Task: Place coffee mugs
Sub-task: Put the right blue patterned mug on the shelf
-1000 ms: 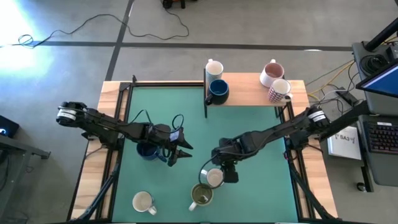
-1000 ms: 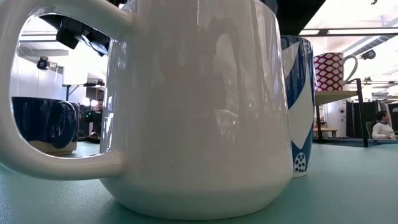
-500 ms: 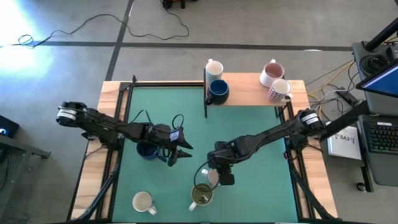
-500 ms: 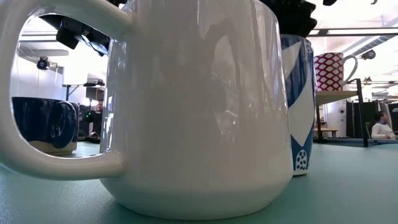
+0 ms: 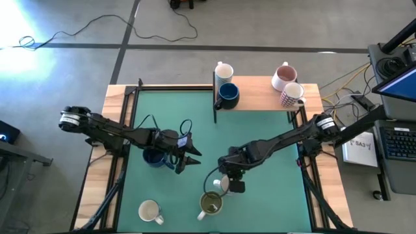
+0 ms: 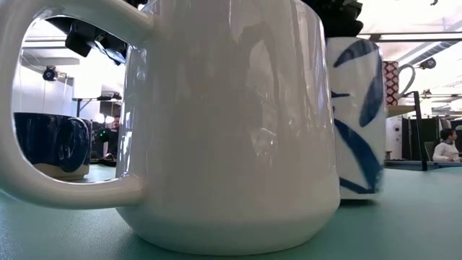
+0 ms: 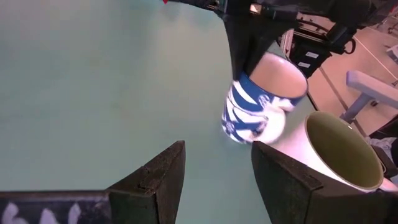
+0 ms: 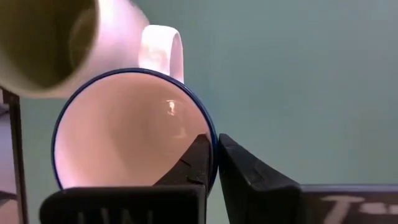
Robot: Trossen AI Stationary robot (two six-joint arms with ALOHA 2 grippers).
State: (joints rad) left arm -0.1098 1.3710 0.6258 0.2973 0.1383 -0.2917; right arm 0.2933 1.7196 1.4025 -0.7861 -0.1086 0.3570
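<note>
Green mat [image 5: 260, 130]; white mug w/ blue leaf pattern [image 7: 255, 102], cream mug w/ olive inside [image 7: 339, 146], navy mug [image 5: 227, 95], red-patterned white mug [image 5: 292, 95], pink-inside mug [image 5: 283, 76].

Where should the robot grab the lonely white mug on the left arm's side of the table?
By its rim, straight down from above, probably. The white mug stands upright, mouth open, so one finger fits inside and one outside, away from its handle. The right hand pinches the blue-patterned mug likewise.
</note>
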